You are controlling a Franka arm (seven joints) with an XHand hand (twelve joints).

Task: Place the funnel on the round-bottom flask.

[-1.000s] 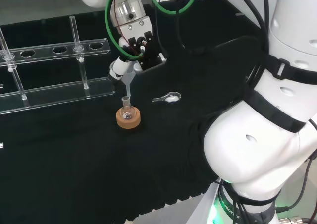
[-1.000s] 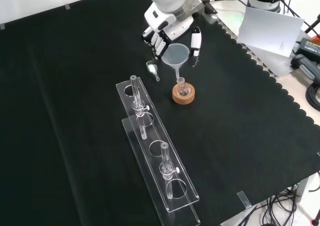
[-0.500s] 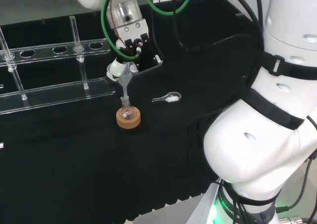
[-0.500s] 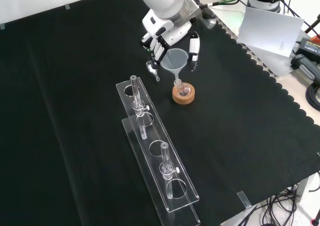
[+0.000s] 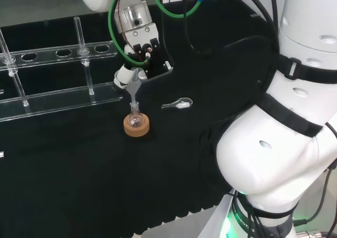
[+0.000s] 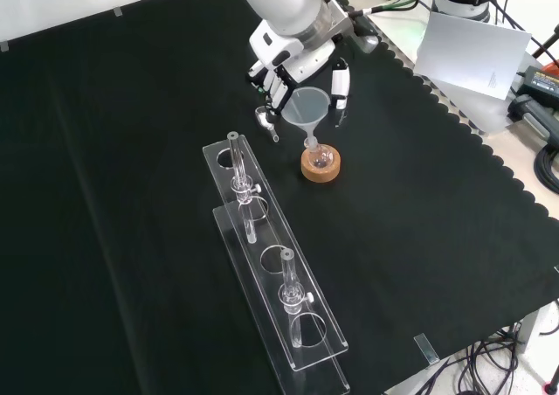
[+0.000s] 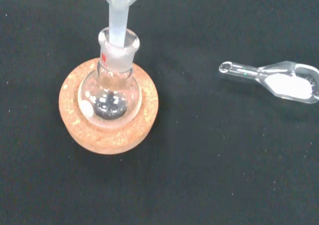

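Observation:
A small clear round-bottom flask point(image 7: 110, 93) sits upright in a cork ring point(image 7: 75, 125) on the black cloth; it also shows in the head view point(image 5: 136, 120) and the front view point(image 6: 320, 158). A translucent funnel point(image 6: 306, 107) hangs right above it, its stem point(image 7: 117, 27) reaching into the flask's neck. The hand point(image 6: 284, 72) comes in from the top of the front view and is shut on the funnel's cone, fingers on one side and thumb point(image 6: 340, 82) on the other. In the head view the hand point(image 5: 142, 48) stands above the flask.
A clear scoop point(image 7: 284, 81) with white powder lies beside the flask, also seen as the scoop point(image 5: 179, 104) in the head view. A long clear tube rack point(image 6: 275, 273) with upright tubes stands in front in the front view, and as the rack point(image 5: 58, 75) at the left of the head view.
The hand has lowered the funnel and shifted it slightly, bringing its stem from above the flask's mouth down into the neck. The flask and the scoop have stayed put.

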